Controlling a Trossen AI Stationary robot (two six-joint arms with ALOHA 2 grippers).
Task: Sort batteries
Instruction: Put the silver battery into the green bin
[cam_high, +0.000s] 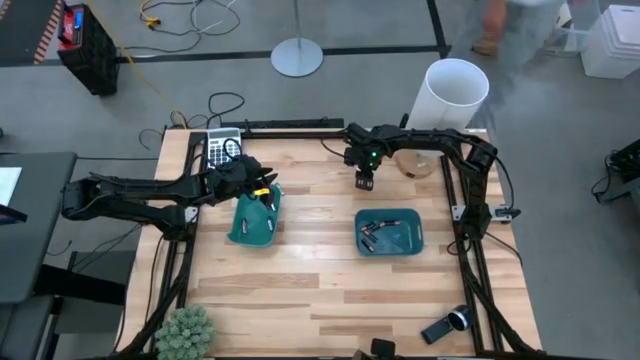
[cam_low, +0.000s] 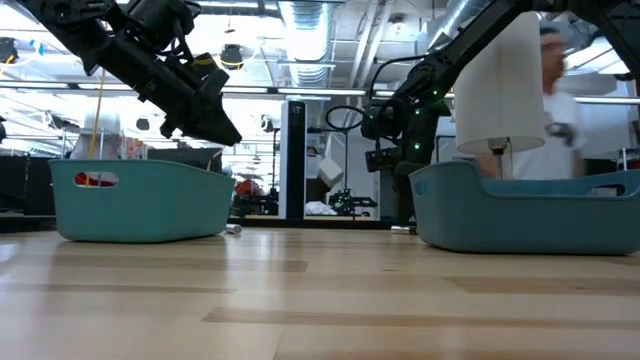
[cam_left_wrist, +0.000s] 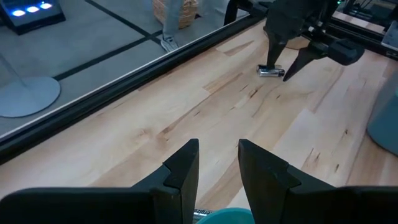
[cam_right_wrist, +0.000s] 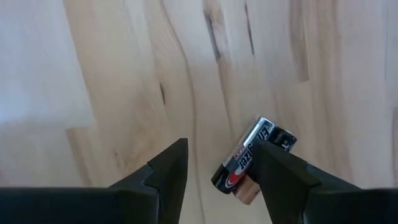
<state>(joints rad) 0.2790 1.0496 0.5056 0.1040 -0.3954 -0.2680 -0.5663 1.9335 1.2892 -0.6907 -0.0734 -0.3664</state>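
My right gripper (cam_right_wrist: 221, 171) is open and low over the table's far middle (cam_high: 364, 181). It points down around two batteries side by side, one silver and dark with a red label, which lie flat on the wood; the left wrist view shows a battery (cam_left_wrist: 271, 71) there too. My left gripper (cam_left_wrist: 217, 167) is open and empty, hovering above the far rim of the left teal tray (cam_high: 250, 222). The right teal tray (cam_high: 392, 232) holds several small batteries (cam_high: 372, 228). My right gripper comes from above with its open fingers on either side of the batteries' ends (cam_right_wrist: 231, 177). The batteries lie flat on the table, close beside one finger (cam_right_wrist: 280, 174). Whether that finger touches them, I cannot tell.
A grey calculator (cam_high: 222, 148) lies at the far left corner and a lamp's round wooden base (cam_high: 418, 163) at the far right. The lamp's white shade (cam_high: 455, 92) stands above the far edge, beyond which a person (cam_high: 520, 25) passes. A plant (cam_high: 185, 330) and a handheld device (cam_high: 447, 324) sit near the near edge.
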